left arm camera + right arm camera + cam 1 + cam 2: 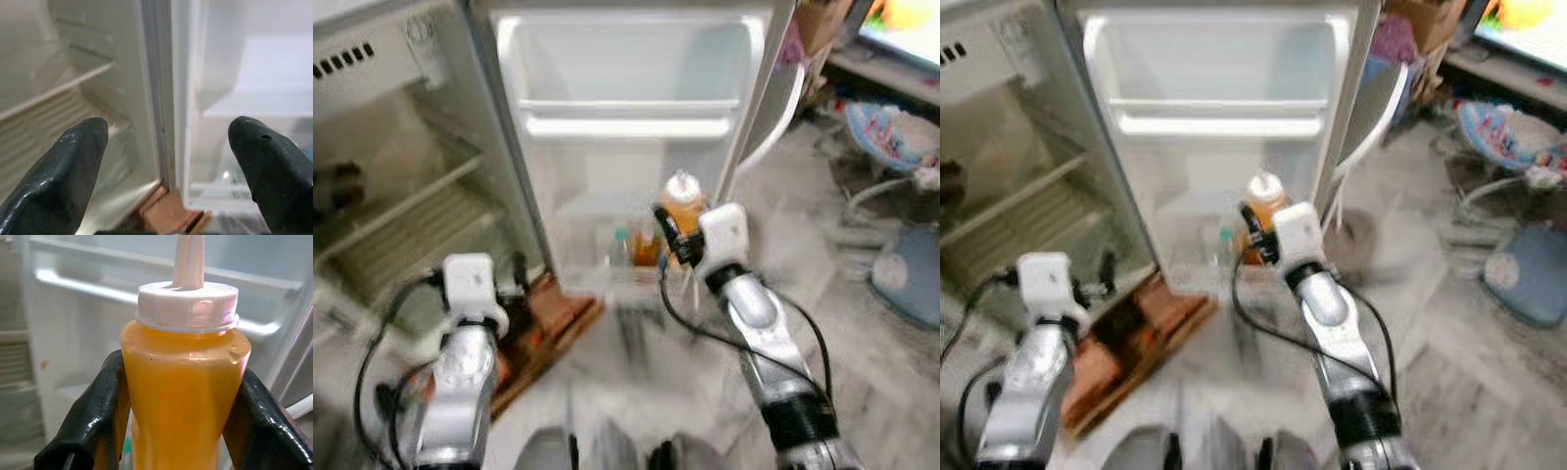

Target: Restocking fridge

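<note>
The right end effector [183,431] is closed around an orange squeeze bottle [183,396], one black finger [98,421] pressed on each side of its body below the white cap [188,303]; the nozzle is cut off at the edge of the right wrist view. In the head views the bottle [683,206] is upright in front of the open fridge door [626,127], level with the lower door shelf [607,264], but motion blur makes it impossible to tell whether it touches the shelf. A small item with a teal cap [621,243] stands in that shelf beside it; its shape is too smeared to name. The upper door shelf [631,110] is a pale bar across the door. The left end effector [166,161] has its fingers spread wide with nothing between them, and it points at the seam between the door and the fridge interior [401,196], where a wire shelf [396,230] is faintly visible. A brown wooden board [543,333] lies on the floor by the fridge base, partly hidden behind the left arm [460,382].
</note>
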{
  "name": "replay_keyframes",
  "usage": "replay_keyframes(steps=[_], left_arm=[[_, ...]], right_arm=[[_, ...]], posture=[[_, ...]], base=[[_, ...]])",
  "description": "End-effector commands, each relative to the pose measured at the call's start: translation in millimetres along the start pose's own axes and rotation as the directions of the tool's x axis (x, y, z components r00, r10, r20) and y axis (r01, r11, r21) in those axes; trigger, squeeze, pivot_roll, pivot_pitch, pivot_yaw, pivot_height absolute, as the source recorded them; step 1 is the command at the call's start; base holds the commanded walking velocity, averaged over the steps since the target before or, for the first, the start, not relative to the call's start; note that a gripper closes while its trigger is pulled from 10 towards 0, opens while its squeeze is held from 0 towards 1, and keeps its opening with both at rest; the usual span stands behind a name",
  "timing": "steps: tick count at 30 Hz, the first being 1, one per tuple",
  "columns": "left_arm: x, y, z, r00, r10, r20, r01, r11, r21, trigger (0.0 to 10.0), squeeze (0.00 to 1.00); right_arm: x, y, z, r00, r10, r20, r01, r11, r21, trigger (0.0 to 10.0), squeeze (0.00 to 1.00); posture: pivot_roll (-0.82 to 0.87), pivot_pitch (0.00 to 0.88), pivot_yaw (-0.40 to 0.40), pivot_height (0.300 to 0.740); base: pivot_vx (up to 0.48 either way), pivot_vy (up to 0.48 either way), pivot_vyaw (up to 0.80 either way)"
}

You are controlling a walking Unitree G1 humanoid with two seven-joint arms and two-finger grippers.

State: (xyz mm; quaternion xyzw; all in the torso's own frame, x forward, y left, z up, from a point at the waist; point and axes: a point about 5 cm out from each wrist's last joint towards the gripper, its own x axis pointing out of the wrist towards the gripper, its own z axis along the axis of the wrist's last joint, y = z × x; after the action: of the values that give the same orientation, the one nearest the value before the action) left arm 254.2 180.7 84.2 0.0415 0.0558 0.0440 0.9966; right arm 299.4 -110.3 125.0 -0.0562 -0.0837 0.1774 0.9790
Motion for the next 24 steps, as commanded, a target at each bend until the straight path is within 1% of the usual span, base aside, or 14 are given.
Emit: replay_keyframes(steps=[1,2,3,4,10,14,19,21,22,23,24], left_arm=[[-1.6,10.8,-1.8,1.0,0.028,-0.013,-0.028,1.0,0.014,10.0,0.0],[-1.3,9.7,-1.8,1.0,0.014,-0.01,-0.014,1.0,0.001,10.0,0.0],[-1.3,9.9,-2.7,1.0,0.022,-0.02,-0.021,1.0,0.01,10.0,0.0],[-1.3,9.6,-2.8,1.0,0.023,-0.019,-0.023,1.0,0.001,10.0,0.0],[-1.6,6.7,-2.1,1.0,-0.004,-0.011,0.004,1.0,-0.006,10.0,0.0],[-2.0,7.2,-3.2,1.0,0.0,-0.024,0.0,1.0,0.011,10.0,0.0],[-2.4,6.4,-4.6,0.999,-0.006,-0.033,0.006,1.0,0.013,10.0,0.0],[-2.5,5.0,-3.9,0.999,-0.022,-0.023,0.022,1.0,0.016,10.0,0.0],[-3.0,3.1,-2.5,0.999,-0.036,-0.01,0.036,0.999,0.02,10.0,0.0],[-3.4,0.5,-1.7,0.999,-0.049,-0.003,0.049,0.999,-0.001,10.0,0.0],[-3.5,-0.4,-1.4,0.999,-0.054,-0.001,0.054,0.999,-0.005,10.0,0.0]], right_arm=[[5.7,10.2,8.8,0.999,0.031,0.038,-0.031,0.999,0.012,10.0,0.0],[5.7,10.0,8.6,0.999,0.03,0.037,-0.03,0.999,0.013,10.0,0.0],[5.6,9.9,8.3,0.999,0.03,0.036,-0.03,0.999,0.012,10.0,0.0],[5.4,9.7,8.0,0.999,0.029,0.035,-0.029,1.0,0.012,10.0,0.0],[6.0,10.0,8.0,0.999,0.025,0.033,-0.025,1.0,0.012,10.0,0.0],[6.5,9.9,8.3,0.999,0.021,0.034,-0.022,1.0,0.011,10.0,0.0],[6.7,9.5,7.8,0.999,0.018,0.03,-0.018,1.0,0.01,10.0,0.0],[6.9,9.5,8.1,0.999,0.017,0.031,-0.017,1.0,0.009,10.0,0.0],[7.2,9.4,8.4,0.999,0.015,0.031,-0.016,1.0,0.007,10.0,0.0],[7.2,9.2,8.4,0.999,0.014,0.031,-0.014,1.0,0.005,10.0,0.0],[7.3,9.1,8.4,0.999,0.014,0.03,-0.014,1.0,0.004,10.0,0.0]], posture=[[0.14,0.084,-0.044,0.74],[0.14,0.084,-0.043,0.74],[0.14,0.084,-0.043,0.74],[0.14,0.084,-0.043,0.74],[0.14,0.084,-0.044,0.74],[0.14,0.087,-0.044,0.74],[0.14,0.087,-0.044,0.74],[0.14,0.09,-0.043,0.74],[0.14,0.092,-0.042,0.74],[0.14,0.092,-0.043,0.74],[0.14,0.092,-0.043,0.74]], base=[[0.0,0.442,0.0],[0.0,0.461,0.0],[0.0,0.469,0.0],[0.0,0.48,0.0],[0.0,0.48,0.0],[0.0,0.0,0.0],[0.0,0.475,0.0],[0.0,0.48,0.0],[0.0,0.0,0.0],[0.0,0.0,0.0],[0.0,0.0,0.0]])
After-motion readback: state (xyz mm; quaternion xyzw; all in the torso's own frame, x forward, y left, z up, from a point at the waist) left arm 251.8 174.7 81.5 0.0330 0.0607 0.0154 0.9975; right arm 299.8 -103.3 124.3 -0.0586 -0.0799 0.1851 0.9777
